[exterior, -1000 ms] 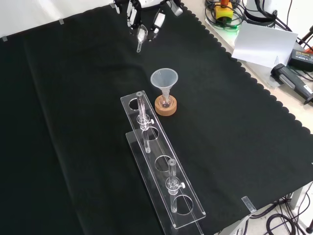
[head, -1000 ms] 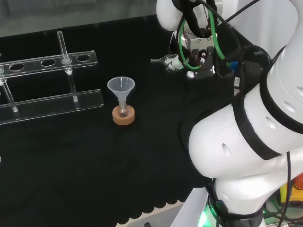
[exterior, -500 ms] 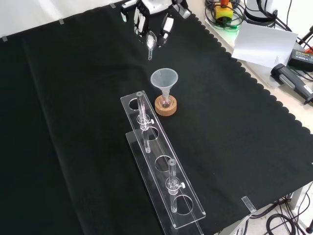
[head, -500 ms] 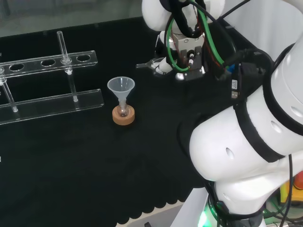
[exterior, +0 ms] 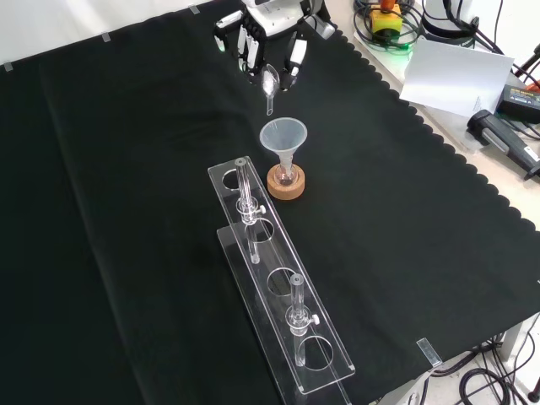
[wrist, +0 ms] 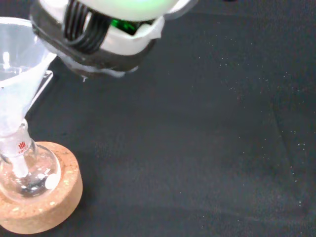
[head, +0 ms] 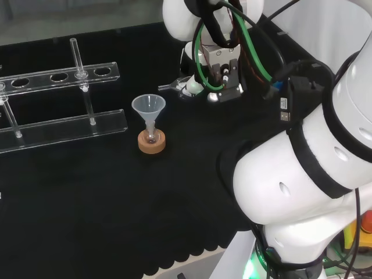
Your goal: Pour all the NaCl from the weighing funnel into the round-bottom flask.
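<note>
Front view: your hand (exterior: 268, 44) has come nearer over the last second, from the far edge of the cloth (exterior: 126, 211) to just beyond the funnel (exterior: 283, 135), fingers curled on the weighing funnel (exterior: 270, 84), whose spout hangs down toward that funnel's rim but is not yet over it. Head view puts the same piece (head: 174, 87) just right of and above the funnel (head: 149, 106), spout pointing left at it. So you're late in the approach, pour not started; I'd judge a bit more travel plus a tilt is what's left. I can't make out the NaCl inside the weighing funnel. Materials: the weighing funnel is a small clear scoop with a narrow stem; the funnel is a translucent cone, stem seated in the flask (wrist: 22, 173) neck. The flask is a clear round glass bulb with a few specks at the bottom, sitting in a cork ring (wrist: 54, 207), grainy and tan. A clear acrylic rack (exterior: 278, 312) with two thin tubes stands near side, well clear of the hand. The cloth is matte black with a scalloped edge.
</note>
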`<action>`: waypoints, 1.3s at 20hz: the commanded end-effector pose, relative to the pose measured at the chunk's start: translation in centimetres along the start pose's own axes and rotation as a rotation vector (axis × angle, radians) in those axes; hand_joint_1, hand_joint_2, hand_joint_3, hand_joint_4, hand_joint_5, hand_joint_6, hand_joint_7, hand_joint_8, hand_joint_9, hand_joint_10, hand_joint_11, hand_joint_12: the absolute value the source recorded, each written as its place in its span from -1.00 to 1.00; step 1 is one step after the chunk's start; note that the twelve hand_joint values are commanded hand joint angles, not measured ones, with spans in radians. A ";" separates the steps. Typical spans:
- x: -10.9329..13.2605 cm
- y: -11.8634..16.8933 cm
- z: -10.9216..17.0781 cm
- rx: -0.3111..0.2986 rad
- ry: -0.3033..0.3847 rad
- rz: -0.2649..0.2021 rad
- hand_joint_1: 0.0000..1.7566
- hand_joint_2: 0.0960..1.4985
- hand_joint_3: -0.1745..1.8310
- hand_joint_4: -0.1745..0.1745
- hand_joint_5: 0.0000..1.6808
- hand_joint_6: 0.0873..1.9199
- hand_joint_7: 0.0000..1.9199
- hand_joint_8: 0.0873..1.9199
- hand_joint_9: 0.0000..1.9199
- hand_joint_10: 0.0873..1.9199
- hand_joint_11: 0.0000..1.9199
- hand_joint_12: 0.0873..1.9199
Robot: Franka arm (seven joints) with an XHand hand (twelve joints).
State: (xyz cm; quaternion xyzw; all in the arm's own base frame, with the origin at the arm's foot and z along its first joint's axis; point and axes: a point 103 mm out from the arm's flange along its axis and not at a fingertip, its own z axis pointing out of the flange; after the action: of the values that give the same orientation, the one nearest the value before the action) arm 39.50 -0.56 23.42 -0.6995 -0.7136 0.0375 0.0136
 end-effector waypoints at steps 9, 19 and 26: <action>-0.1 0.2 -2.3 -0.008 -0.071 -0.075 0.29 -0.21 -0.26 1.00 0.70 -0.74 0.72 -1.00 0.25 -0.96 -1.00 0.59; -0.4 0.7 -3.0 0.005 -0.108 -0.115 0.29 -0.21 -0.25 1.00 0.70 -0.73 0.72 -1.00 0.25 -0.96 -1.00 0.59; 0.1 1.1 -3.0 0.005 -0.126 -0.135 0.29 -0.22 -0.24 1.00 0.70 -0.73 0.72 -1.00 0.25 -0.97 -1.00 0.58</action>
State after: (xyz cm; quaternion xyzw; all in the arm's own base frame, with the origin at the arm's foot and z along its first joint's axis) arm 40.71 -0.57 26.46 -0.6473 -0.7576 0.0801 -0.0242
